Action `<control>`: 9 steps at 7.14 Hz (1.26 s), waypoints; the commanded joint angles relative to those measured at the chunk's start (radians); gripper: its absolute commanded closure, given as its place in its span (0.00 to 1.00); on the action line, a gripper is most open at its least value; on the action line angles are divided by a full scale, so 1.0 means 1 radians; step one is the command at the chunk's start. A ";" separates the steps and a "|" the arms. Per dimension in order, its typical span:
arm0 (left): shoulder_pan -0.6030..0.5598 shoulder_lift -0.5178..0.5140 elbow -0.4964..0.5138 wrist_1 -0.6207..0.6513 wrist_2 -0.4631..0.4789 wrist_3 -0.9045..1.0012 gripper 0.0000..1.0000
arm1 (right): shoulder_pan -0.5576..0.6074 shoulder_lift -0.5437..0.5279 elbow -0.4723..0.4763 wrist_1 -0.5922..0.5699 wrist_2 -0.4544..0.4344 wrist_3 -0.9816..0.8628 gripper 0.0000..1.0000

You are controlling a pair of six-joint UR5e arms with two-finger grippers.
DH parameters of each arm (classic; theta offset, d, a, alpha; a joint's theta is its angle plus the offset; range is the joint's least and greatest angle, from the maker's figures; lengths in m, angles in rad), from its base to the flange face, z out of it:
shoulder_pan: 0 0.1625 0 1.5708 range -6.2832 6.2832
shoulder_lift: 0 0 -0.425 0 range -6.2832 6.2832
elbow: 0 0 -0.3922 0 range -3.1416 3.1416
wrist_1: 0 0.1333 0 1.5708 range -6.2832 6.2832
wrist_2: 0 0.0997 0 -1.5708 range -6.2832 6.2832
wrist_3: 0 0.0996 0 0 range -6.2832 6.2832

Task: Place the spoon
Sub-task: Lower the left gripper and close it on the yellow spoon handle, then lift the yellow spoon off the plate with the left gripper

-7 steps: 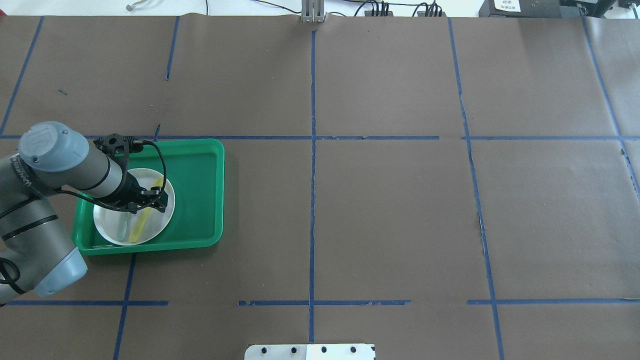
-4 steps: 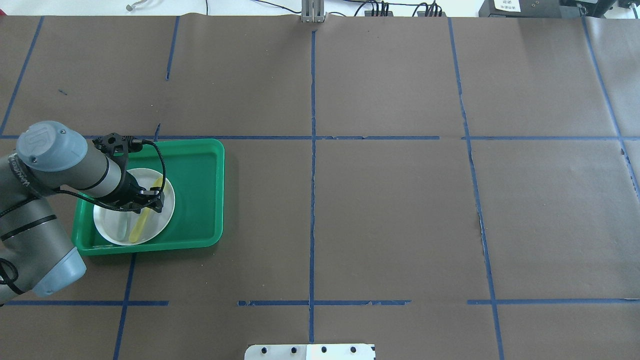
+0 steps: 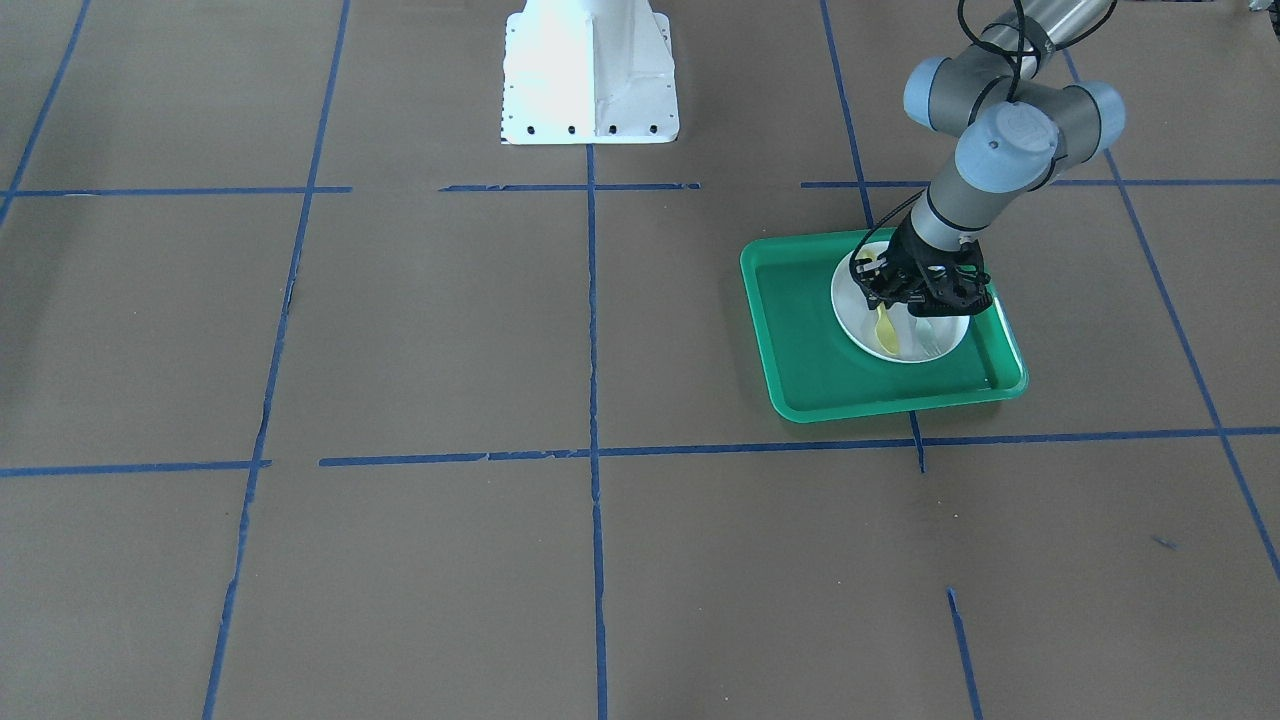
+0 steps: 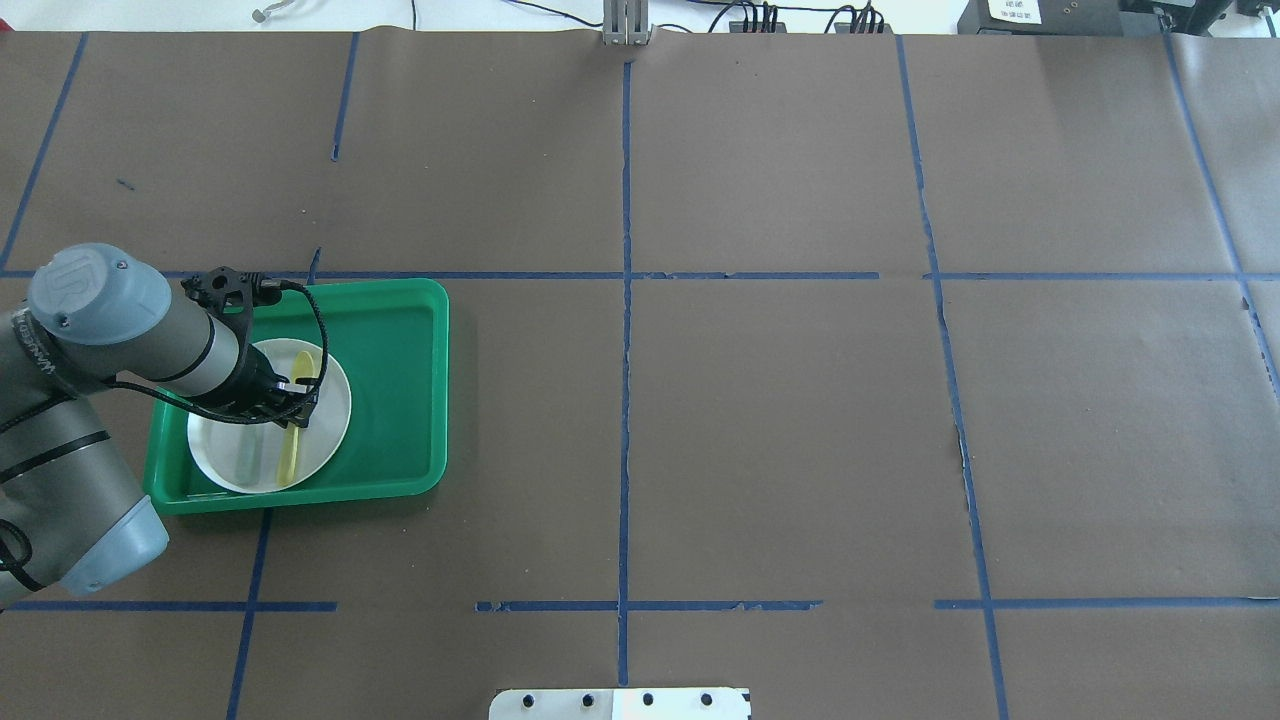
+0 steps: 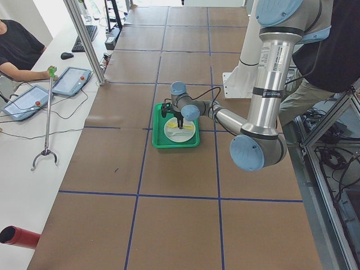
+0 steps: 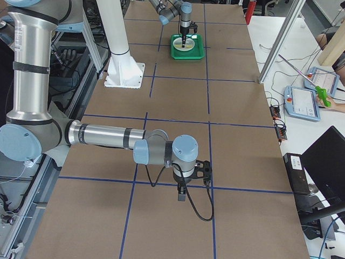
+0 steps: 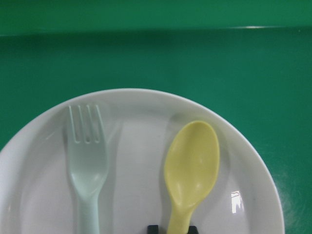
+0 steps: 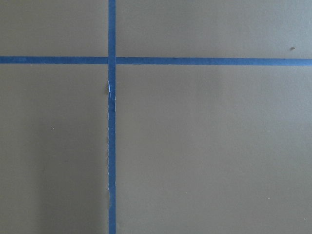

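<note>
Now, the left arm: it comes in low over the tray's (image 4: 400, 380) left rim, forearm slanting down, wrist bent so the left gripper (image 4: 300, 402) points nearly straight down inside the tray, over the plate (image 4: 328, 432).

We see its fingers closed in on the handle of the spoon (image 7: 191, 161). In the wrist view a black tip presses against each side of the handle. We cannot tell whether the spoon rests on the plate or hangs just above it.

The spoon is at the plate's right half, bowl towards the tray's far rim and handle running back under the gripper. A fork (image 7: 87, 161) lies just beside it to the left, parallel and apart from it.

Edges: the plate sits in the tray's near-left part, close to the near rim. Right of the plate there is a broad strip of bare green tray floor, and a narrower one beyond it. A tape line (image 4: 520, 275) runs just past the tray's far rim. The table (image 4: 780, 430) spreads brown from the tray's right rim.

The right arm is well apart from the tray, with the right gripper (image 6: 182, 195) pointing down near a tape crossing. We cannot tell how wide it stands.
</note>
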 commanded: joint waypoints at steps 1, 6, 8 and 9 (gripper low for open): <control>-0.005 0.003 -0.009 0.001 0.001 0.001 1.00 | 0.000 0.000 0.000 0.000 0.000 0.000 0.00; -0.120 0.036 -0.222 0.211 -0.002 0.068 1.00 | 0.000 0.000 0.000 0.000 0.000 0.000 0.00; -0.122 -0.044 -0.227 0.335 0.000 0.102 1.00 | 0.000 0.000 0.000 0.002 0.000 0.000 0.00; -0.120 -0.090 -0.192 0.337 -0.002 0.090 1.00 | 0.000 0.000 0.000 0.000 0.000 0.000 0.00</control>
